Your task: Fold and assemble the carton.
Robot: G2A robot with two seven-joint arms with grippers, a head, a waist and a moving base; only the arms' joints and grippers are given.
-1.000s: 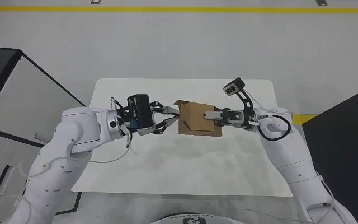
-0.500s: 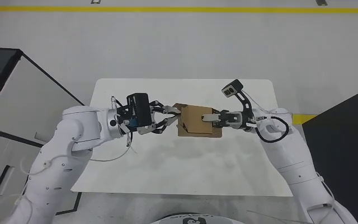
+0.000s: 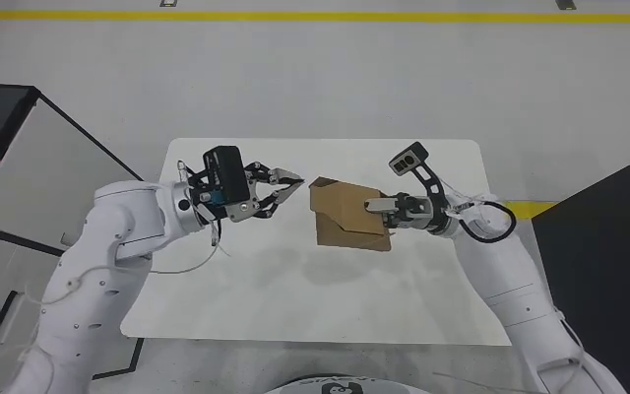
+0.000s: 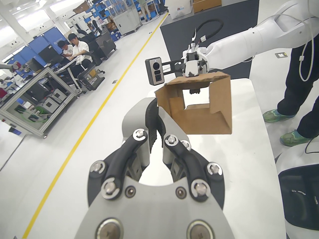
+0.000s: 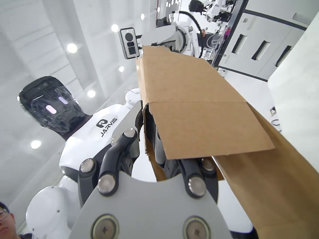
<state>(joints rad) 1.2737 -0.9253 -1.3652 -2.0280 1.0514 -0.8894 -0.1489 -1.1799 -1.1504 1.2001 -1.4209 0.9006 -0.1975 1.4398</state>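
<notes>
The carton (image 3: 346, 215) is an open brown tube near the table's middle, a little toward 3 o'clock. Nothing is in it, and the left wrist view looks straight through it past the loose end flaps. It sits tilted, and I cannot tell whether its lower edge touches the table. The right gripper (image 3: 377, 206) pinches the top panel at the carton's 3 o'clock end, with one finger above the cardboard and one inside. The left gripper (image 3: 293, 184) is at the carton's 9 o'clock, apart from it. Its fingers are drawn almost together on nothing.

The table (image 3: 423, 295) is white. Around it is pale grey floor, with a yellow line (image 3: 315, 16) across at 12 o'clock. A dark panel (image 3: 22, 123) stands at 9 o'clock and a black cabinet (image 3: 591, 222) at 3 o'clock.

A second ago the left gripper was against the carton's 9 o'clock end. Since then it has let go and drawn back toward 10 o'clock. The right gripper has kept its hold. The carton has turned slightly, so its 9 o'clock end now lies nearer 12.
</notes>
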